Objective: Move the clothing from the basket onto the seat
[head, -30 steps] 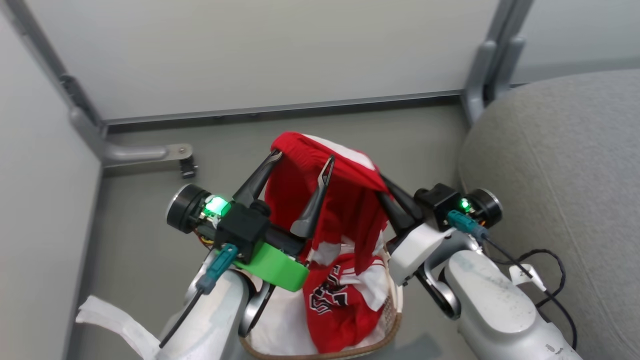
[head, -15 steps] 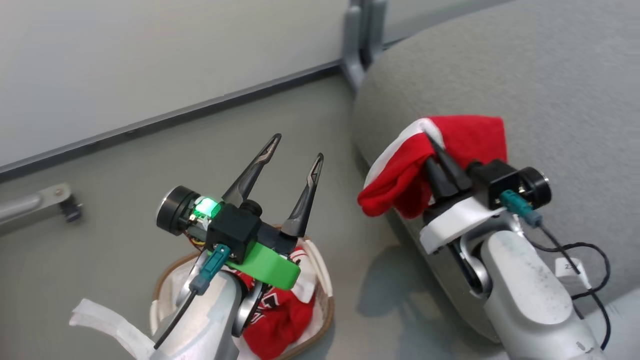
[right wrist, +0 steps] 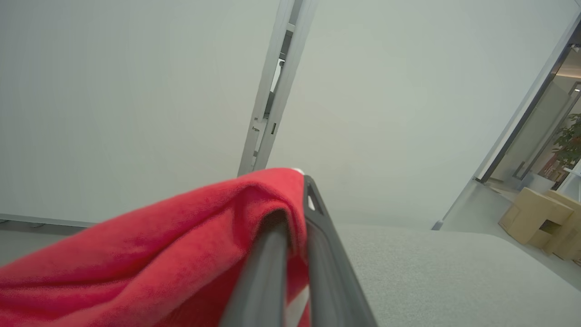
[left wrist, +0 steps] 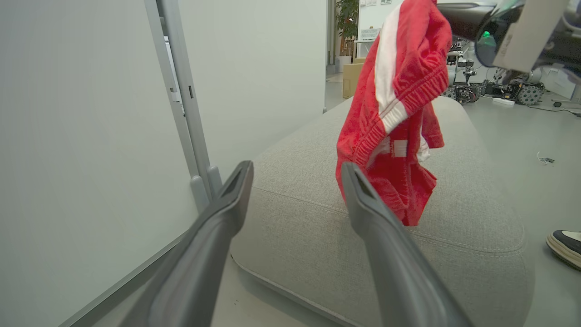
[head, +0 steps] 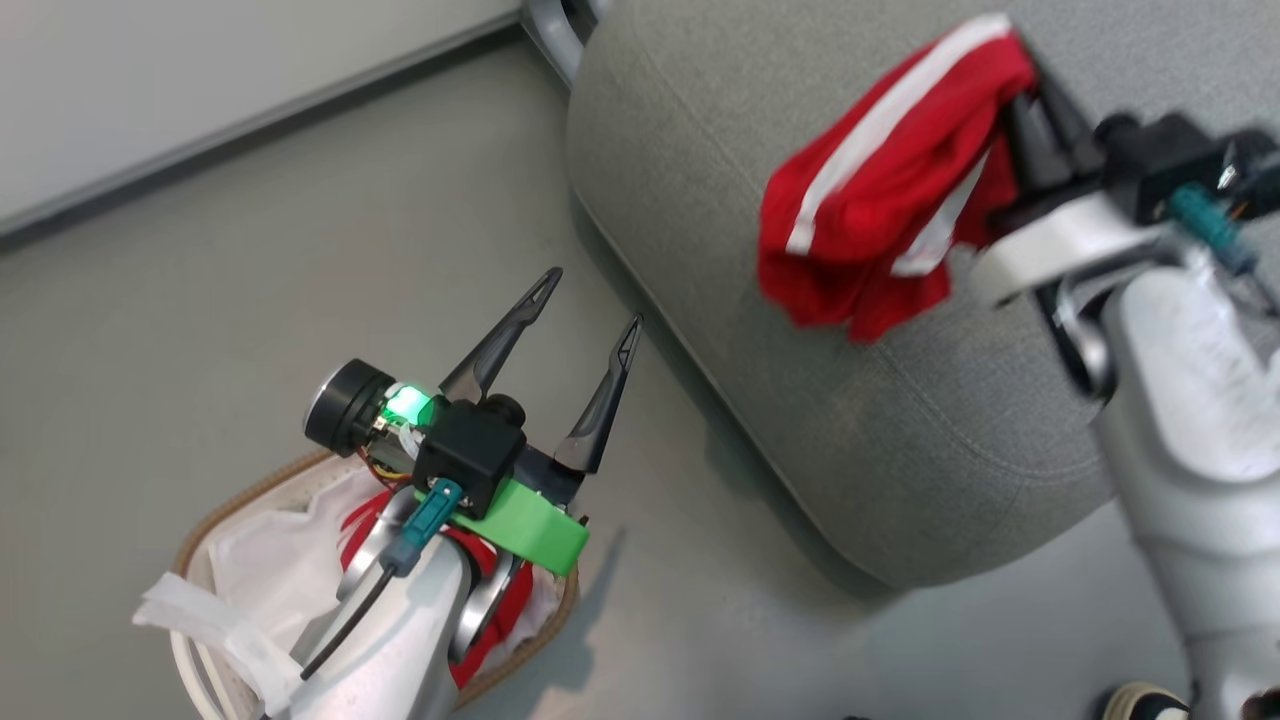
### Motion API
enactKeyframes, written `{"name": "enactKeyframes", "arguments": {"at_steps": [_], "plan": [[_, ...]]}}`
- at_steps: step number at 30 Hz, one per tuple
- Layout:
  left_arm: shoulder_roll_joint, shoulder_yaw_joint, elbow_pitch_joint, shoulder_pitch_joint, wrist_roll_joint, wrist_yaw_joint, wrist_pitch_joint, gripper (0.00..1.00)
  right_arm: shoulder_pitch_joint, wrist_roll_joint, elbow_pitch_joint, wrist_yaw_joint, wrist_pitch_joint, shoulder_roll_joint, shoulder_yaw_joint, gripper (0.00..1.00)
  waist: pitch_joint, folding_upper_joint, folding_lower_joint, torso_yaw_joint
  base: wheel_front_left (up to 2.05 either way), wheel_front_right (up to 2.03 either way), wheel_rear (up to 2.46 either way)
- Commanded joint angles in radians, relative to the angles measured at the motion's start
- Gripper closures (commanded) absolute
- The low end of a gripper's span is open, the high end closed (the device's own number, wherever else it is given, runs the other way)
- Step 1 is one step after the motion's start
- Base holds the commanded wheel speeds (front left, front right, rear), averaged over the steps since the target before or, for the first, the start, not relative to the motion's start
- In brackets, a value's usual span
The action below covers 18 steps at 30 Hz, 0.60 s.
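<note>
Biggest: grey fabric seat (head: 800,420), upper R of head view, rounded edge toward grey-green floor (head: 250,250); pale wall panels (head: 150,70) along top L, w/ grey post (left wrist: 181,91) btwn them in L wrist view. Next: oval basket (head: 243,488) on floor at lower L, well apart from seat, brown rim showing, mostly hidden under L forearm; white liner (head: 270,545) bunched inside, w/ more red clothing (head: 495,625) peeking out beside forearm. Then red garment (head: 880,200) w/ white stripe, up in air over seat's top near its edge, draped from R end effector (head: 1035,110) and hanging in folds; in L wrist view same garment (left wrist: 395,113) dangling in front of cushion, can't tell whether lowest fold touches fabric. R end effector: fingers together, clamped on garment's upper hem, red cloth wrapped over one finger in R wrist view. L end effector (head: 590,298): fingers spread wide apart, holding nothing, raised above floor btwn basket and seat, pointing toward seat and hanging garment in L wrist view. Smallest: a person's dark-and-white shoe (left wrist: 565,245) on floor at far R of L wrist view, near seat; cardboard boxes (right wrist: 535,213) in background of R wrist view.
</note>
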Motion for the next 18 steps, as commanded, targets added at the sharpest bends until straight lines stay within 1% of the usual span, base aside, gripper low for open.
{"name": "enactKeyframes", "arguments": {"at_steps": [1, 5, 7, 10, 13, 17, 18], "plan": [[0.016, -0.002, 0.002, -0.025, -0.01, -0.002, -0.001, 0.0, -0.06, -0.03, 0.009, -0.001, -0.002, -0.032, 0.008, 1.0, 0.124, 0.0, 0.0, 0.025, 0.0, 0.0, 0.0], [0.041, -0.016, -0.003, -0.052, -0.02, -0.001, -0.001, 0.0, -0.197, -0.058, 0.061, -0.001, -0.002, -0.098, -0.005, 1.0, 0.195, 0.0, 0.0, 0.077, 0.0, 0.0, 0.0], [0.052, -0.021, -0.001, -0.063, -0.024, -0.001, -0.001, 0.0, -0.257, -0.07, 0.101, -0.001, -0.002, -0.124, -0.006, 1.0, 0.221, 0.0, 0.0, 0.102, 0.0, 0.0, 0.0], [0.058, -0.021, 0.0, -0.078, -0.03, -0.002, -0.001, 0.0, -0.32, -0.087, 0.164, -0.001, -0.002, -0.151, -0.04, 1.0, 0.252, 0.0, 0.0, 0.138, 0.0, 0.0, 0.0], [0.06, -0.022, -0.004, -0.089, -0.031, -0.002, -0.001, 0.0, -0.357, -0.123, 0.239, -0.001, -0.002, -0.18, -0.106, 1.0, 0.281, 0.0, 0.0, 0.178, 0.0, 0.0, 0.0], [0.065, -0.015, -0.001, -0.098, -0.032, -0.002, 0.0, 0.0, -0.363, -0.19, 0.327, -0.001, -0.002, -0.211, -0.245, 1.0, 0.312, 0.0, 0.0, 0.219, 0.0, 0.0, 0.0], [0.068, -0.019, 0.001, -0.102, -0.029, -0.002, -0.001, 0.0, -0.358, -0.217, 0.351, -0.001, -0.002, -0.218, -0.291, 0.91, 0.319, 0.0, 0.0, 0.229, 0.0, 0.0, 0.0]]}}
